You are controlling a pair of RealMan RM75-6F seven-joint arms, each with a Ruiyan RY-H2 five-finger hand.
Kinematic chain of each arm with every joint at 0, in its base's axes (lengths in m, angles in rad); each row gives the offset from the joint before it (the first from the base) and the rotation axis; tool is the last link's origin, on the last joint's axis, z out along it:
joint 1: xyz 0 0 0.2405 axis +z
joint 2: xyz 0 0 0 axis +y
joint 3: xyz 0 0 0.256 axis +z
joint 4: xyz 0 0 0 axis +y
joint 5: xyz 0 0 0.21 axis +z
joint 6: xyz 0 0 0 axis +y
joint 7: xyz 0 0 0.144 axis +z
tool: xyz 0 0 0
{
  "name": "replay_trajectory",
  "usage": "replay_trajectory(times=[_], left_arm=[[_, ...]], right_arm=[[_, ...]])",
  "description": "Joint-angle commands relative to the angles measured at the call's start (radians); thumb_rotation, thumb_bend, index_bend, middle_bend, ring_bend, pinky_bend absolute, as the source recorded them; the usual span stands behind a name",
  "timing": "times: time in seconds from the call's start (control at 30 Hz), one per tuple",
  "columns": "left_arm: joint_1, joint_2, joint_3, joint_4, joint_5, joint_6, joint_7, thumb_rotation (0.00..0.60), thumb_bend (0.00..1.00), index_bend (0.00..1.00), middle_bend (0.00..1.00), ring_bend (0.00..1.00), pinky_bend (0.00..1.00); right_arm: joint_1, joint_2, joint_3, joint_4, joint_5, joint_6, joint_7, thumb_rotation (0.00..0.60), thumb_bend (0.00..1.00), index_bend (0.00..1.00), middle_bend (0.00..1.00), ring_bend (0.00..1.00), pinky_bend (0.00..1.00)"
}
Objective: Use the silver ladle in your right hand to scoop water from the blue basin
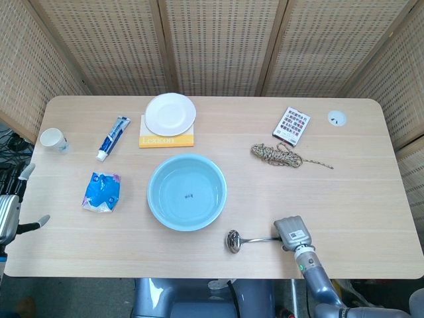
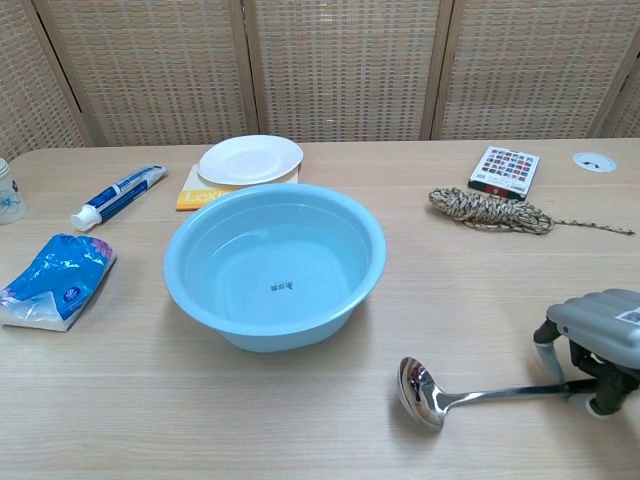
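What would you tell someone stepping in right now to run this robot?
Right hand grips the silver ladle by its handle end, bowl low near the table's front edge.
Left hand is off the table's left side, holding nothing.
Blue basin with water sits mid-table, left of the ladle.
Done: ladle grasped.
Left: carry the ladle to the basin, dip, scoop.
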Motion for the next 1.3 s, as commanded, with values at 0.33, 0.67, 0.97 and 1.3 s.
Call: replay_trajectory(times=[0.33, 0.67, 0.97, 1.3], left_arm=[[-0.001, -0.001, 0.002, -0.001, -0.003, -0.003, 0.000, 0.600, 0.00, 0.00, 0.00, 0.00, 0.00], [-0.003, -0.004, 0.004, -0.004, -0.002, -0.004, 0.008, 0.600, 0.00, 0.00, 0.00, 0.00, 0.00], [-0.006, -0.004, 0.002, -0.003, -0.011, -0.010, 0.007, 0.600, 0.00, 0.00, 0.00, 0.00, 0.00], [-0.008, -0.003, 0.001, -0.001, -0.017, -0.014, 0.004, 0.600, 0.00, 0.00, 0.00, 0.00, 0.00]], right_arm=[[0.022, 0.153, -0.019, -0.112, -0.115, -0.090, 0.119, 0.600, 0.72, 0.84, 1.00, 1.00, 1.00], [0.028, 0.268, -0.020, -0.203, -0.185, -0.125, 0.223, 0.600, 0.72, 0.84, 1.00, 1.00, 1.00], [0.066, 0.348, 0.009, -0.312, -0.116, -0.159, 0.232, 0.600, 0.72, 0.83, 1.00, 1.00, 1.00], [0.113, 0.435, 0.025, -0.401, -0.079, -0.203, 0.253, 0.600, 0.72, 0.84, 1.00, 1.00, 1.00]])
